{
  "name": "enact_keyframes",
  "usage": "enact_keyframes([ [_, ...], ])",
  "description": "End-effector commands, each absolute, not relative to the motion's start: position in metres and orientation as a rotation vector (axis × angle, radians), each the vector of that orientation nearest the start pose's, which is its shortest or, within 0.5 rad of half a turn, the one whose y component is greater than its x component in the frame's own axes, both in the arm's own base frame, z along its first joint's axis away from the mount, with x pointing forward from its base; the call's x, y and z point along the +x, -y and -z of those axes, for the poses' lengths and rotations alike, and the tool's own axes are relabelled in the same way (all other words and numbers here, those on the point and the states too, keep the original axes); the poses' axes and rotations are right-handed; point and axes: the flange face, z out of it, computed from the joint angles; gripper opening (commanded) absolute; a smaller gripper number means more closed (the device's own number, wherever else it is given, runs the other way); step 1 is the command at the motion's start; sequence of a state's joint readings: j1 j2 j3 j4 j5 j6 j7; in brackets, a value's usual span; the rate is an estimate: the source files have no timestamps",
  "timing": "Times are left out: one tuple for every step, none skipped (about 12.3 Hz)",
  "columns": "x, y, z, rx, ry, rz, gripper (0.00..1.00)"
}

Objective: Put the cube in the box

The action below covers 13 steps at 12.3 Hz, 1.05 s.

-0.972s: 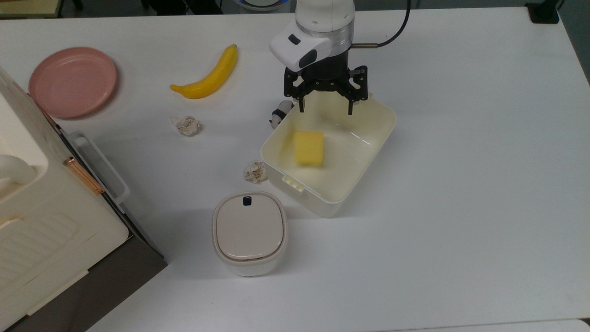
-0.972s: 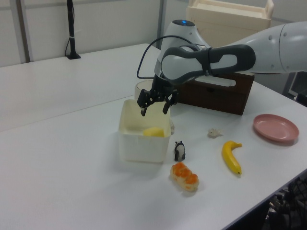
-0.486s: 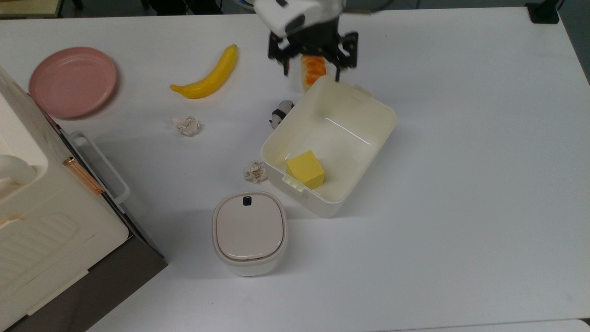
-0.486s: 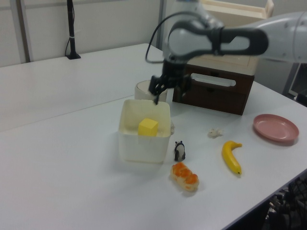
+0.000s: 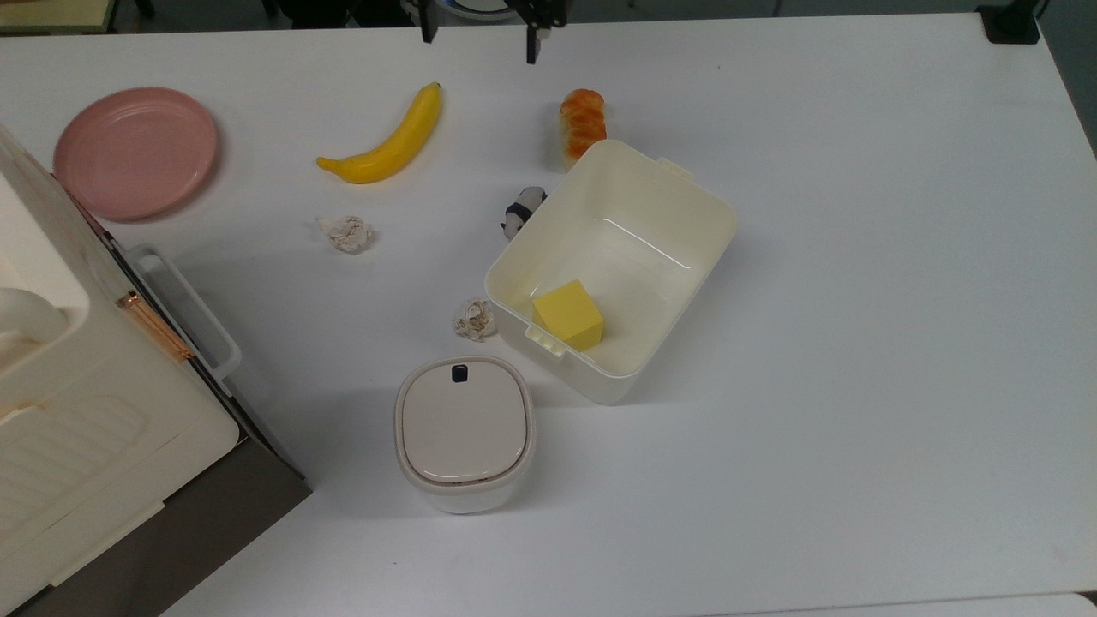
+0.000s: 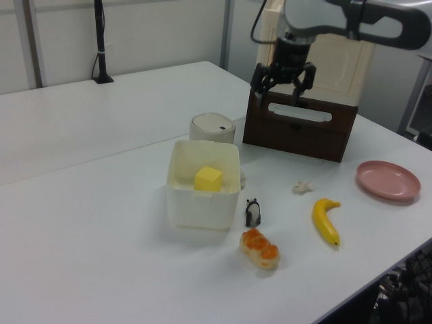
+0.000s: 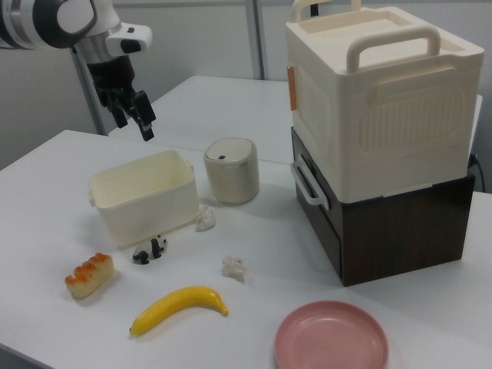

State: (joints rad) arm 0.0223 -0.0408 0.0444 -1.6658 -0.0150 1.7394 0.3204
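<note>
The pale-yellow cube (image 5: 567, 314) (image 6: 208, 179) lies on the floor of the cream-white box (image 5: 691, 188) (image 6: 200, 210) (image 7: 144, 203), against the wall nearest the top view's bottom. In the right view the box's wall hides the cube. My gripper (image 5: 478, 36) (image 6: 279, 88) (image 7: 133, 124) hangs open and empty, high above the table and well away from the box, at the top view's top edge. Nothing sits between its fingers.
Around the box lie a banana (image 5: 390, 140), an orange-topped sushi piece (image 5: 582, 122), a panda figure (image 5: 520, 212) and two crumpled paper balls (image 5: 346, 232) (image 5: 474, 319). A lidded bin (image 5: 464, 431) stands near it. A pink plate (image 5: 134, 151) and stacked cream-and-brown cases (image 7: 380, 138) are further off.
The cube shifted into the box's corner. The gripper rose and drew away from the box toward the top view's top edge.
</note>
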Motion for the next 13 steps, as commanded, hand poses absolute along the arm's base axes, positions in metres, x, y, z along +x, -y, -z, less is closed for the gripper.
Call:
enact_keyframes([
  [0.543, -0.005, -0.625, -3.081, -0.355, 0.135, 1.0],
  [0.543, 0.003, -0.627, -3.075, -0.343, 0.136, 1.0],
  [0.543, 0.005, -0.631, -3.067, -0.347, 0.147, 1.0],
  [0.544, 0.003, -0.634, -3.058, -0.358, 0.157, 1.0],
  [0.545, 0.004, -0.638, -3.053, -0.362, 0.166, 1.0],
  [0.546, 0.003, -0.641, -3.049, -0.362, 0.177, 1.0],
  [0.547, 0.003, -0.643, -3.048, -0.362, 0.181, 1.0],
  [0.547, 0.003, -0.645, -3.047, -0.361, 0.188, 1.0],
  [0.547, 0.003, -0.646, -3.047, -0.361, 0.189, 1.0],
  [0.546, 0.003, -0.646, -3.049, -0.359, 0.182, 1.0],
  [0.545, 0.003, -0.645, -3.051, -0.349, 0.17, 1.0],
  [0.545, 0.003, -0.645, -3.052, -0.347, 0.17, 1.0],
  [0.545, 0.003, -0.644, -3.052, -0.345, 0.168, 1.0],
])
